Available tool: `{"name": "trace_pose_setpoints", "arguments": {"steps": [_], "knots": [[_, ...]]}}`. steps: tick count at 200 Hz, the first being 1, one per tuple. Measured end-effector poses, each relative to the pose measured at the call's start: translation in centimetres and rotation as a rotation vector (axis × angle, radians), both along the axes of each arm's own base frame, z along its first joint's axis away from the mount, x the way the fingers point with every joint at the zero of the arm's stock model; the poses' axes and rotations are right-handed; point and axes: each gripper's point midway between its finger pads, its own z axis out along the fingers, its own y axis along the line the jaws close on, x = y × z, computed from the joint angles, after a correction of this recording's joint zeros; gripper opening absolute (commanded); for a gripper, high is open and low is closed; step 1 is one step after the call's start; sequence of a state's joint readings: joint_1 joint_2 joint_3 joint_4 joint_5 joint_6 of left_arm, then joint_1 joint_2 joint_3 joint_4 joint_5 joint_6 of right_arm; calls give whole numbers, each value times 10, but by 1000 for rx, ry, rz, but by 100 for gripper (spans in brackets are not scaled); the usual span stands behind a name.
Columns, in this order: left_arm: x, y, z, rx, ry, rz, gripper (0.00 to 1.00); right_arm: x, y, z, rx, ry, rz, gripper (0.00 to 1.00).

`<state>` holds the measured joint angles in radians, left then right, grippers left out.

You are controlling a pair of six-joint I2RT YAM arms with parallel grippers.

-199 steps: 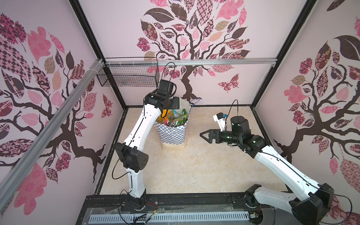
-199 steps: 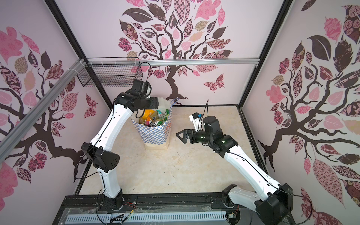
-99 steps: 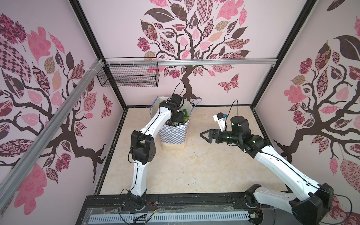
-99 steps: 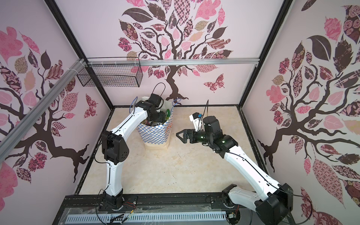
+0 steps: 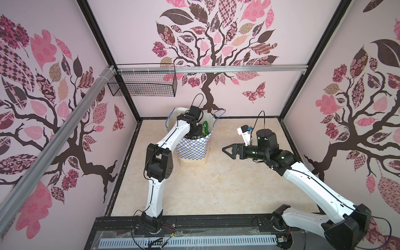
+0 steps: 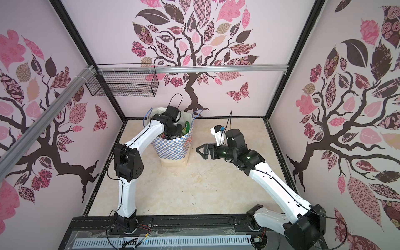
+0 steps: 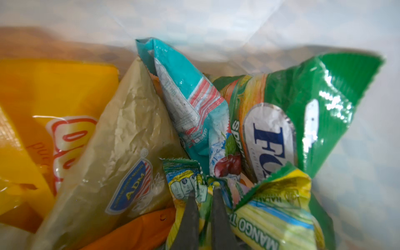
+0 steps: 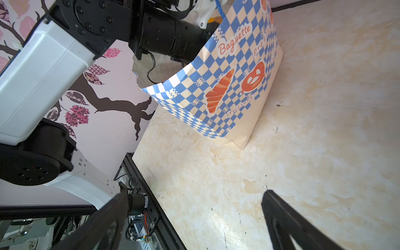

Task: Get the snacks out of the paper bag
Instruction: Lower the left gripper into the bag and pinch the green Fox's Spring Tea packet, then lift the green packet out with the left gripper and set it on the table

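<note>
In a top view the left gripper [image 5: 194,134] reaches down inside the paper bag [image 5: 192,150]. The right gripper [image 5: 225,149] hovers beside the bag, spread wide.

Left wrist view: the jaws are pinched on the mango packet [image 7: 270,207], so its way out is likely straight up.

Right wrist view: the bag stands ahead, untouched.

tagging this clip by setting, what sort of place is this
Probably a boxed-in robot test cell: left arm and right arm mounted on a black rail, tree-print walls held in a black frame, a wire basket.
</note>
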<state>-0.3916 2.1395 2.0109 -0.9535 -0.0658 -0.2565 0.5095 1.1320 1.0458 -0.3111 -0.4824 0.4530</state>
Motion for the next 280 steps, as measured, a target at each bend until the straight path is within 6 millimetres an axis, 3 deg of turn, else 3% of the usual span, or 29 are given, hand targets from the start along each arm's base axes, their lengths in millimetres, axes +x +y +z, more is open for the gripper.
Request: {"name": "trace_pose_setpoints", "arguments": {"steps": [71,127,188,253,280], "knots": [[-11,6,19,-11,-45,-15,0,0,-1,3,2,-9,-5,100],[-20,13,67,-24,-127,-10,0,0,-2,2,2,-7,-12,100],[-18,19,119,-37,-229,10,0,1,-1,4,13,-3,-18,100],[-22,18,147,-67,-271,4,0,3,-2,6,15,-12,-24,100],[-27,14,180,-101,-333,-8,0,6,-3,8,14,-22,-42,100]]}}
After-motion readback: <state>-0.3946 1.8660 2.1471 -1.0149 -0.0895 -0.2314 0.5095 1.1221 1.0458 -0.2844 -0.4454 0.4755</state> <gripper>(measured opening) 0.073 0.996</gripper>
